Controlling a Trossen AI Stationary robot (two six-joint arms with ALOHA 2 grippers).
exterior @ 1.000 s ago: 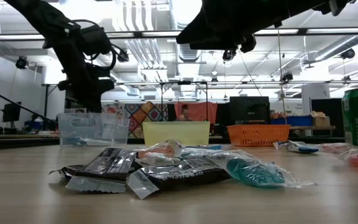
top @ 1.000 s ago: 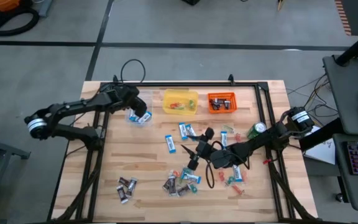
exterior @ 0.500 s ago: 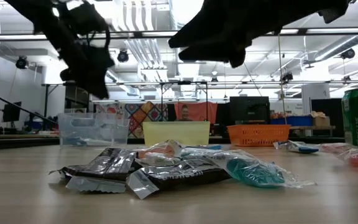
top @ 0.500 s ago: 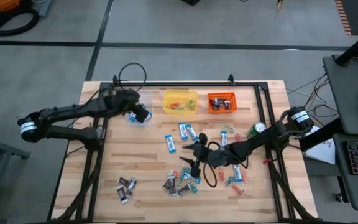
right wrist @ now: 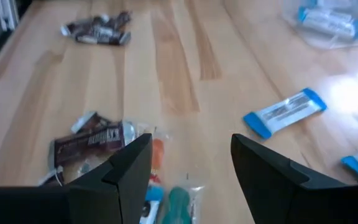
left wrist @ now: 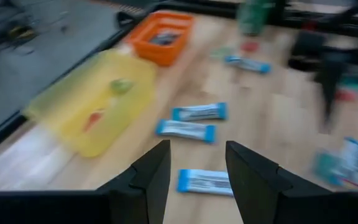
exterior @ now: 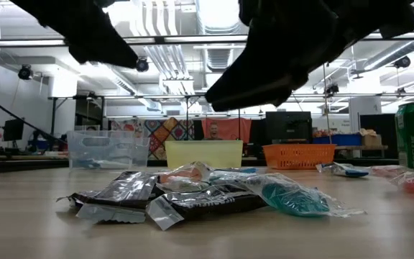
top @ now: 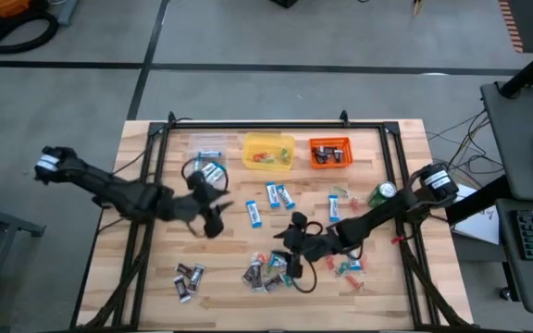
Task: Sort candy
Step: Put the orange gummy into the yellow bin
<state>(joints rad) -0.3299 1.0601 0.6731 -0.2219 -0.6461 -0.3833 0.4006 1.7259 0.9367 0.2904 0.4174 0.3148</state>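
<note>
Candy lies scattered on the wooden table (top: 165,250). Blue-and-white bars (top: 253,215) lie near the middle, and dark brown ones (top: 188,277) at the near left. A mixed pile (top: 265,273) of brown, red, green and orange sweets lies at the near centre. My left gripper (top: 218,220) hangs open and empty above bare wood left of the blue bars (left wrist: 204,180). My right gripper (top: 290,248) stands open just above the mixed pile (right wrist: 89,140), touching nothing.
At the far edge stand a clear tub (top: 209,171) holding blue-and-white bars, a yellow tub (top: 267,151) and an orange tub (top: 329,153). A green can (top: 382,192) stands at the right. A black frame rail (top: 276,127) runs along the far edge.
My left gripper has swung away from the clear tub toward the table's near edge and now hangs left of the blue bars. My right gripper has sunk a little toward the mixed pile and turned.
</note>
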